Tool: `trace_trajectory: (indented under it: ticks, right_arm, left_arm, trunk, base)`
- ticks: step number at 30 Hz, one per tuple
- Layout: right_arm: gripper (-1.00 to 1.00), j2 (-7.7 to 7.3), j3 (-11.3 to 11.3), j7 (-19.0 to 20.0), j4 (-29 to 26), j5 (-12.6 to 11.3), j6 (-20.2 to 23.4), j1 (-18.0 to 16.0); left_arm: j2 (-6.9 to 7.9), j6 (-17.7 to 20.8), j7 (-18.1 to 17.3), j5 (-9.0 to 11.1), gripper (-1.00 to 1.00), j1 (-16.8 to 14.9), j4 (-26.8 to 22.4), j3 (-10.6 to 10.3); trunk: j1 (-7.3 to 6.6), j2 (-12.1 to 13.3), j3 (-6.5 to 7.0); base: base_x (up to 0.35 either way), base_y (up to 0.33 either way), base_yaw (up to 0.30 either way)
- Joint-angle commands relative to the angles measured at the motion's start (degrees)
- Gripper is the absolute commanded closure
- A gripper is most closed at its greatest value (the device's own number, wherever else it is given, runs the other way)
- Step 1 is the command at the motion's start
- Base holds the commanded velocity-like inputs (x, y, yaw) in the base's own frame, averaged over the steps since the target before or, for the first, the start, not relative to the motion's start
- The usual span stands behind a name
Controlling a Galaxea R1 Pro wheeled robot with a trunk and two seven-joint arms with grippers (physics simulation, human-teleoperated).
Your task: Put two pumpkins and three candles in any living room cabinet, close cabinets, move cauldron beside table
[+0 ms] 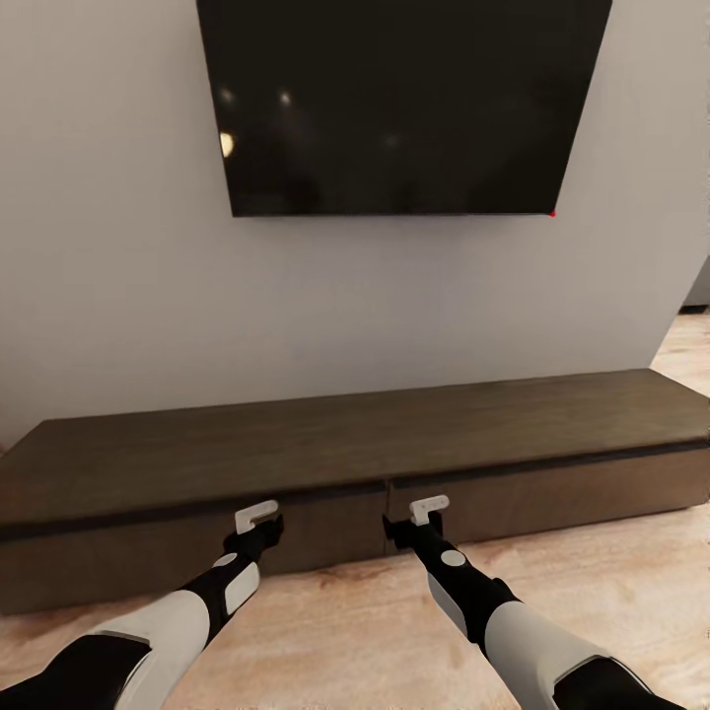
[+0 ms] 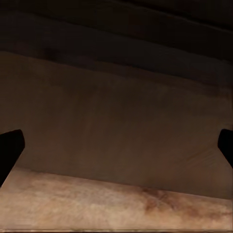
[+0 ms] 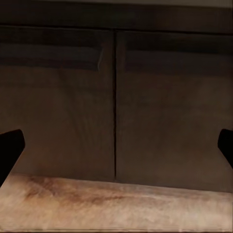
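Pale grey wall fills the background, with a black TV (image 1: 399,99) hung on it and light wood-plank floor (image 1: 611,582) below. Along the foot of the wall runs the cabinet (image 1: 394,434), a long, low dark-brown unit whose long axis stretches side to side across the robot's front. Its drawer fronts look flush and closed, with a thin vertical seam (image 1: 386,513) between two of them near the middle.

Both arms reach forward and down toward that front face. The left hand (image 1: 258,521) hovers just before the drawer front on its own side of the seam; in the left wrist view its dark fingertips (image 2: 10,153) sit at opposite edges of the picture, so the fingers are spread wide with nothing between them. The right hand (image 1: 426,515) is just past the seam on the other side, also spread wide and empty, and the right wrist view looks straight at the seam (image 3: 115,104) with the fingertips (image 3: 10,150) far apart.

The cabinet lies directly ahead of both hands, very close; whether either touches it cannot be told. The right hand looks nearer the seam. Opening a drawer seems the likely next step.
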Motion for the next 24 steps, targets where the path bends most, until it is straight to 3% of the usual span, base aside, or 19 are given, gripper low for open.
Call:
trace_trajectory:
  ticks: [1,17,21,24]
  right_arm:
    - [-1.00,-0.02,0.4,0.0,0.1,-0.6,-0.2,-0.1]
    - [-1.00,-0.02,0.4,-0.1,0.1,-0.6,-0.2,-0.1]
    - [-1.00,1.28,1.4,0.8,0.9,-1.4,-0.7,-0.9]
    - [-1.00,1.21,1.4,0.7,0.9,-1.4,-0.7,-0.9]
  left_arm:
    - [-0.01,-0.2,0.3,0.4,-1.00,0.0,0.0,-0.5]
    - [-0.07,-0.2,0.4,0.4,-1.00,0.0,0.0,-0.5]
    - [-0.97,-0.9,-0.3,0.5,-1.00,-0.7,0.7,-0.3]
    - [-0.97,-0.9,-0.3,0.5,-1.00,-0.6,0.6,-0.3]
  trunk:
    - [-0.03,0.0,-0.05]
    - [-0.03,0.0,-0.05]
    - [-0.03,0.0,-0.05]
    - [-0.03,0.0,-0.05]
  base:
    - [-0.222,0.003,-0.002]
    - [-0.288,-0.079,0.000]
    - [0.000,0.000,0.000]
    - [0.000,0.000,0.000]
